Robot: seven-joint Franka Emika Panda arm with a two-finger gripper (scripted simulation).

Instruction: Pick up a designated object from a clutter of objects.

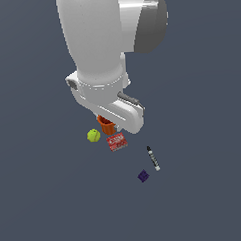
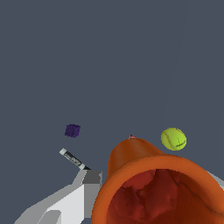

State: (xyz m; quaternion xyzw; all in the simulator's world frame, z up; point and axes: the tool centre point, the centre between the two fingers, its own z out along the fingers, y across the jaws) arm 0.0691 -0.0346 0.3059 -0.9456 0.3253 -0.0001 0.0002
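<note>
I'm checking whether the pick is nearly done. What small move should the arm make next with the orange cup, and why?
Probably a short, straight lift. In the wrist view the orange cup fills the frame between the gripper fingers, so it seems already held. In the exterior view it sits close to the red box and the yellow-green ball; rising vertically should avoid nudging either.

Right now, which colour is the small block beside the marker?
Dark purple block, shown best in the wrist view.
</note>
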